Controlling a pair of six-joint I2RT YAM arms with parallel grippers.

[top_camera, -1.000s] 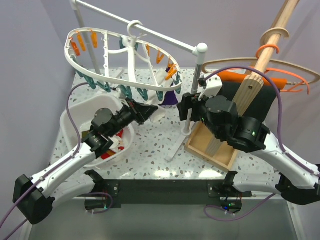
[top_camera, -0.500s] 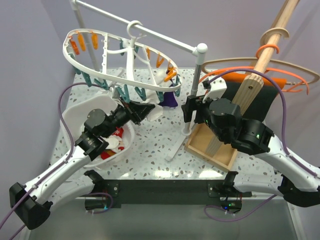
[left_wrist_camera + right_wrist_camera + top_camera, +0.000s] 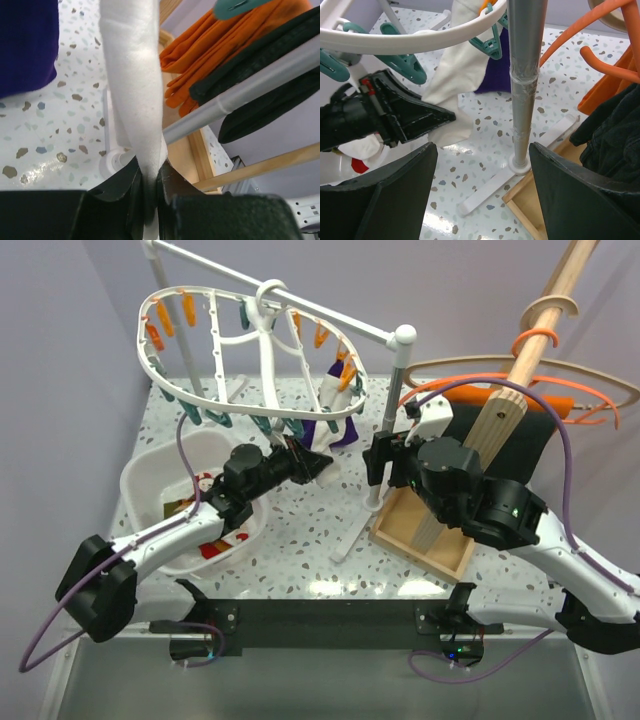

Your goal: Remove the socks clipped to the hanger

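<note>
The white oval hanger (image 3: 250, 335) hangs by its hook from the rack bar, with orange and teal clips along its rim. A white sock (image 3: 328, 405) is clipped at the hanger's right end, and a dark purple sock (image 3: 345, 432) hangs beside it. My left gripper (image 3: 320, 463) is shut on the white sock's lower end (image 3: 135, 90), which runs taut up to the clip. My right gripper (image 3: 482, 165) is open and empty, close to the rack's grey pole (image 3: 525, 85). It sees the white sock (image 3: 457, 85), the purple sock (image 3: 495, 75) and the left gripper (image 3: 447, 117).
A white basin (image 3: 150, 475) at the left holds red socks (image 3: 215, 545). A wooden tray (image 3: 420, 535) and a slanted wooden pole (image 3: 530, 330) with thin curved hangers stand at the right. Orange cloth (image 3: 215, 45) and black cloth (image 3: 260, 70) hang there. The rack's foot (image 3: 485, 192) lies on the table.
My left arm has reached to the right while holding the white sock. The hanger has swung and tilted to the right. The right arm has shifted only slightly.
</note>
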